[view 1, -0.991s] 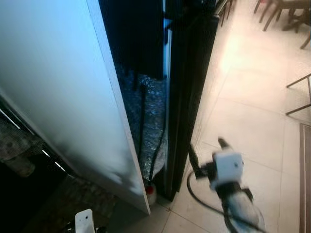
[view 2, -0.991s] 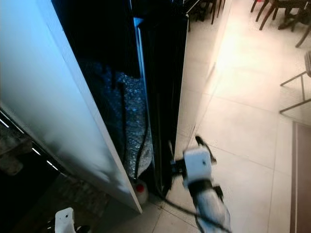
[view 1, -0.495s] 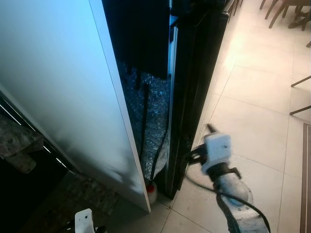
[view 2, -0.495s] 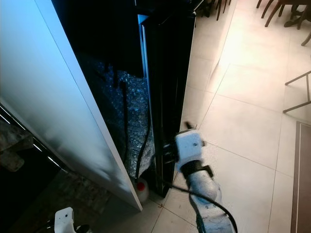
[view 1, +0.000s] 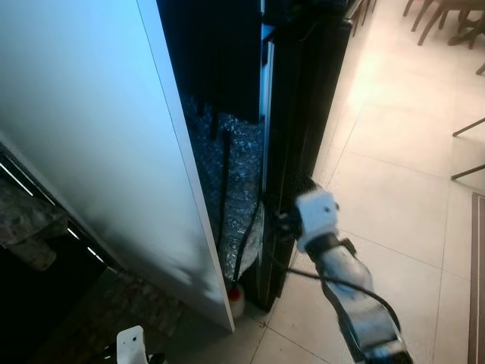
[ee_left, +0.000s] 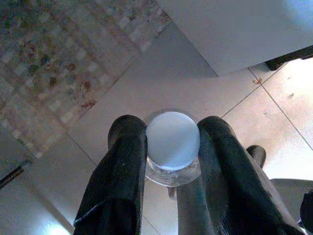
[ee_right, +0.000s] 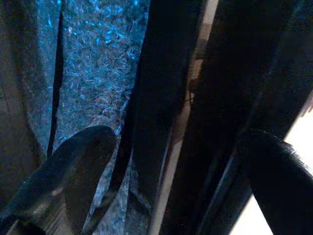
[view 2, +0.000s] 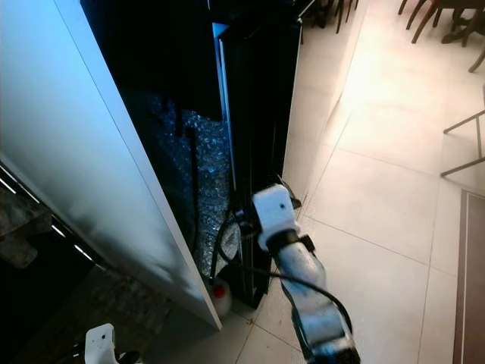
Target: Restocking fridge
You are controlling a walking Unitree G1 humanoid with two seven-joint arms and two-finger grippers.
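A tall white panel point(view 1: 91, 144), the broad side of a cabinet or appliance, fills the robot's left and leans across the head views. Just beside it, to the right, stands the tall black fridge point(view 1: 303, 114), seen edge-on with its glossy dark side toward the pale tiled floor point(view 1: 394, 197). Between the white panel and the black fridge runs a narrow dark gap, backed low down by a sheet of silvery bubble wrap point(view 1: 239, 182) with black cables point(view 1: 225, 189) hanging in front of it. At the foot of the gap a small white object with a red cap point(view 1: 236, 297) sits on the floor. Dark chair legs point(view 1: 436, 19) stand well apart at the far right.

The right gripper point(ee_right: 181, 171) is raised on its silver arm point(view 1: 356, 303) to the front edge of the black fridge, low on its side. In the right wrist view its two black fingers point(ee_right: 73, 171) are spread wide, one on either side of the fridge's dark vertical edge, gripping nothing that can be made out.

The left gripper point(ee_left: 171, 152) hangs low over the floor near a patterned mat point(ee_left: 58, 58). Its black fingers point(ee_left: 122, 171) are closed snugly against a clear plastic bottle with a white ribbed screw cap point(ee_left: 172, 142), pinching it from both sides just below the cap.
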